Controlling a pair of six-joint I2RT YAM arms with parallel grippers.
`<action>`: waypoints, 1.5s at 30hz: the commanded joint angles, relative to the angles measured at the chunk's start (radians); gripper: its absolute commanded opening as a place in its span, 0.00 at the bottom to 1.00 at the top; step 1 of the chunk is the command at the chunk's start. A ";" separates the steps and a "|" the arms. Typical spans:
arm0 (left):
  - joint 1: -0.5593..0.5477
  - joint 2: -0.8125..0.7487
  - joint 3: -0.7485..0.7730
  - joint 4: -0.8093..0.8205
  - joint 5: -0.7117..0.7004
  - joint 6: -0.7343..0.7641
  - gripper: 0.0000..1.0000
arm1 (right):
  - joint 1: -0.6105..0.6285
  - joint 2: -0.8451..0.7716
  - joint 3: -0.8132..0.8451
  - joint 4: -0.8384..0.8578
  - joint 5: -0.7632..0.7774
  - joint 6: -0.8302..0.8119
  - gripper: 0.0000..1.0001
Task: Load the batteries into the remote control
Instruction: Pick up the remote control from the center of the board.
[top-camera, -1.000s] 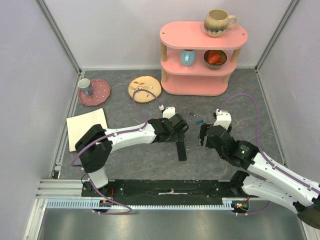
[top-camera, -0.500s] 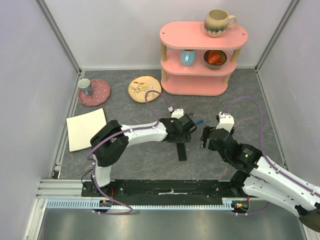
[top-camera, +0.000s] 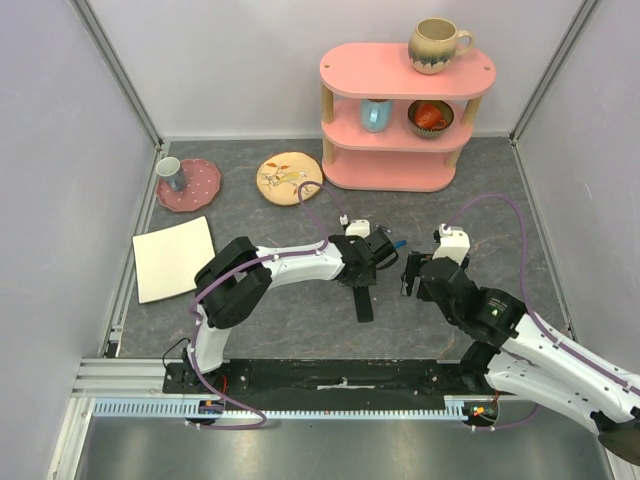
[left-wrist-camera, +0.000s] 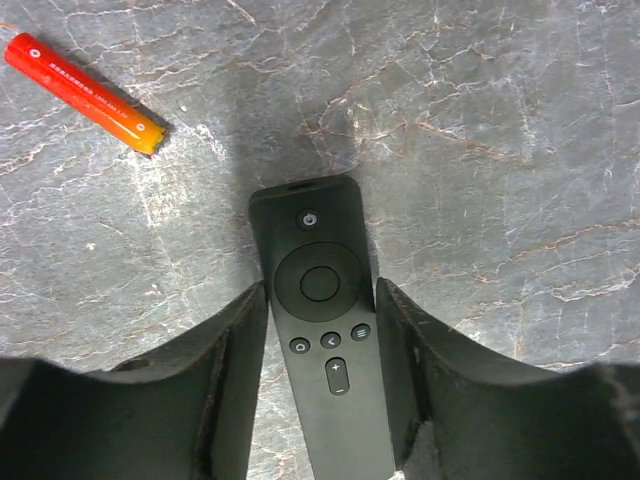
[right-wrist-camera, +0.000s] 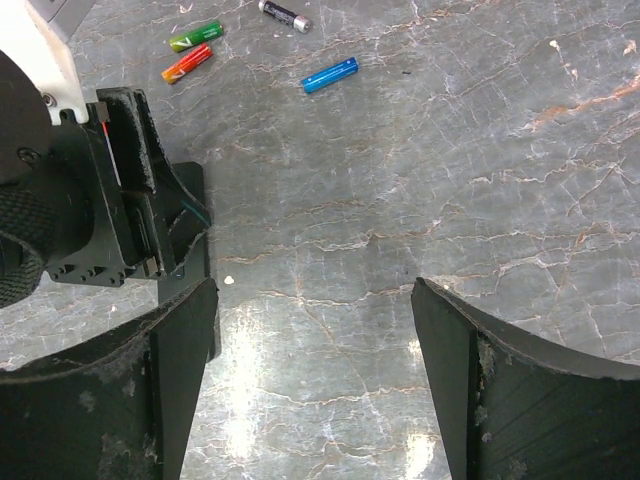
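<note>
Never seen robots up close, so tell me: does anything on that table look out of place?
Mildly. The batteries lie scattered at odd angles on the table, not lined up. The remote control, flanked by the left pincer, lies buttons up, so its back is hidden.

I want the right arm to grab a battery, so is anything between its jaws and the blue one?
Nothing visible. Only table lies between the open right jaws and the blue battery; the left jaws sit aside, around the remote control.
</note>
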 joint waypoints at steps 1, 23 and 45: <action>-0.005 0.043 0.008 -0.027 -0.002 -0.038 0.48 | 0.003 -0.017 0.017 -0.003 0.011 0.015 0.86; -0.004 0.101 0.022 -0.109 -0.011 0.002 0.18 | 0.003 -0.042 0.038 -0.026 0.009 0.018 0.86; 0.211 -1.185 -1.032 1.173 0.363 0.128 0.02 | 0.002 -0.025 -0.023 0.601 -0.630 0.023 0.98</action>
